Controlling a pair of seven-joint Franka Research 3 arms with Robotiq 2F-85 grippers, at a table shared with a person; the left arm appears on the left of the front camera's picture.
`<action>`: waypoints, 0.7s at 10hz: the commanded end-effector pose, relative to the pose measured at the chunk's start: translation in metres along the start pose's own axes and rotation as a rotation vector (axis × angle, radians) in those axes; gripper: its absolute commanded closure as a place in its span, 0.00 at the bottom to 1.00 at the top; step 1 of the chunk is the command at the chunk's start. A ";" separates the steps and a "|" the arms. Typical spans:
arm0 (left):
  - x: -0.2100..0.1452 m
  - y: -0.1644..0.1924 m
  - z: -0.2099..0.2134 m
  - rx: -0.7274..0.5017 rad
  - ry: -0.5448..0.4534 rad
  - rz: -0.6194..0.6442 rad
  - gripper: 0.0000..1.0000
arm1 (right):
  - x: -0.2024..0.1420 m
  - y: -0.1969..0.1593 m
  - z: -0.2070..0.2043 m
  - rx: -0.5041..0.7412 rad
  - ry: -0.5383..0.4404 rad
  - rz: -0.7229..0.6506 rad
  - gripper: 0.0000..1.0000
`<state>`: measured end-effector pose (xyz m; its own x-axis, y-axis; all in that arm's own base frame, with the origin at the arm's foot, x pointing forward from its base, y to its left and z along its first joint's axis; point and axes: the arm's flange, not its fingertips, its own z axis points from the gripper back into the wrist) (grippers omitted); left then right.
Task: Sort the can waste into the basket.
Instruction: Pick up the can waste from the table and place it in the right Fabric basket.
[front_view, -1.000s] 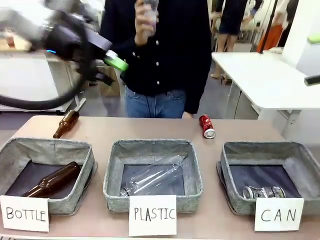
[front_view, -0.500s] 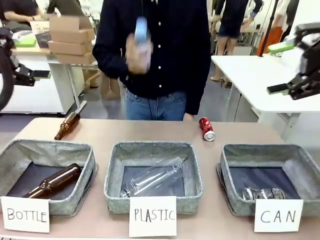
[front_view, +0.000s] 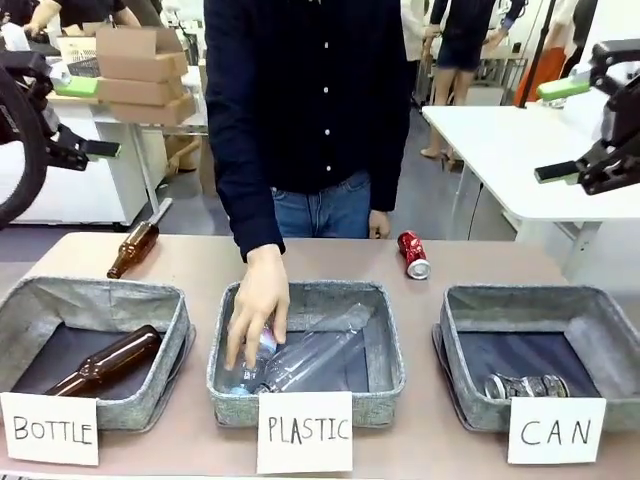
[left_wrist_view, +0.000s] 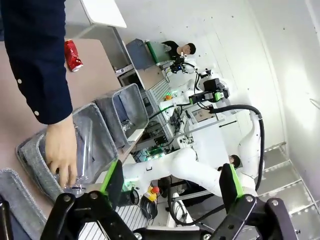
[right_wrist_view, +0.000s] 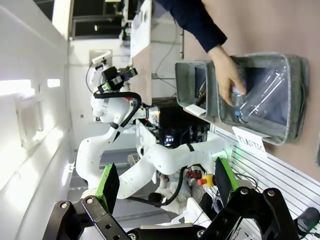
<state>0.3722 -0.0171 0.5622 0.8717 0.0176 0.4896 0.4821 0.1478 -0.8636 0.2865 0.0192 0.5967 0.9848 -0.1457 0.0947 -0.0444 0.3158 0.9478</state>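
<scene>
From my station I saw the red can (front_view: 413, 254) lying on its side on the bare tabletop, dented, its silver end turned toward me, well apart from the baskets and behind the gap between the middle and right ones. The dark can (front_view: 528, 385) with silver ends lay on its side inside the grey felt basket (front_view: 592, 305) marked "CAN", against the near wall on the dark lining, partly hidden by the card.
</scene>
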 end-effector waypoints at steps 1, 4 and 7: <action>0.002 -0.003 0.006 0.003 -0.010 0.009 0.00 | -0.002 0.002 0.000 -0.005 0.017 -0.002 0.00; 0.002 -0.003 0.006 0.003 -0.010 0.009 0.00 | -0.002 0.002 0.000 -0.005 0.017 -0.002 0.00; 0.002 -0.003 0.006 0.003 -0.010 0.009 0.00 | 0.021 0.013 -0.027 -0.659 -0.128 0.128 0.00</action>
<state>0.3724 -0.0122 0.5620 0.8717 0.0287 0.4891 0.4796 0.1540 -0.8638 0.2921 0.0245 0.6014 0.9647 -0.1833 0.1888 -0.0534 0.5663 0.8225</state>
